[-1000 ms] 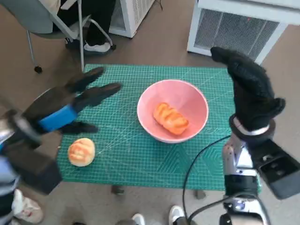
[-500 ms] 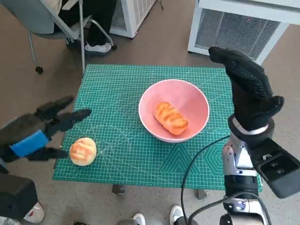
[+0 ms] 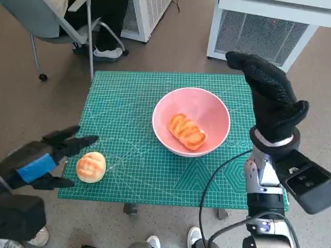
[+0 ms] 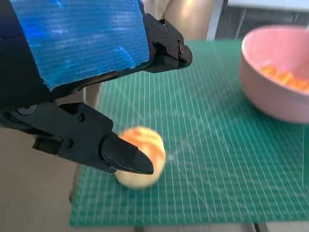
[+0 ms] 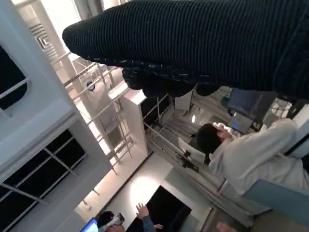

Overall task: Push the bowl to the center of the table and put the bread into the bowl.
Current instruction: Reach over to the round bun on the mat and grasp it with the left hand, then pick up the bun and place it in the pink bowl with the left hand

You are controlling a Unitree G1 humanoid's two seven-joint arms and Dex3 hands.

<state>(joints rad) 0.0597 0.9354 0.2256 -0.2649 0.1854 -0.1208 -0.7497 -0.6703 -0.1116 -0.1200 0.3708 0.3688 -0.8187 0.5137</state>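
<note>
I get even, soft daylight in the head view with only faint shadow under the pink bowl (image 3: 191, 127), the left hand (image 4: 72, 72) looms sharp and close in its wrist view, and beyond the glove the right wrist view blows out white.

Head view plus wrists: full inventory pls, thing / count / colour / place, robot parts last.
cutting mat: 1, green, covers the tabletop
bowl: 1, pink, on the mat, right of centre
long bread: 1, orange-brown, inside the bowl
round bread: 1, tan, on the mat's near left corner
chair: 1, grey, floor beyond the table's left
white units: 2, floor beyond the table
people: shoes at the chair and near table edge; some in right wrist view
left hand: black, blue tape, fingers apart beside the round bread, holding nothing
right hand: black glove, raised right of the bowl, holding nothing
</note>
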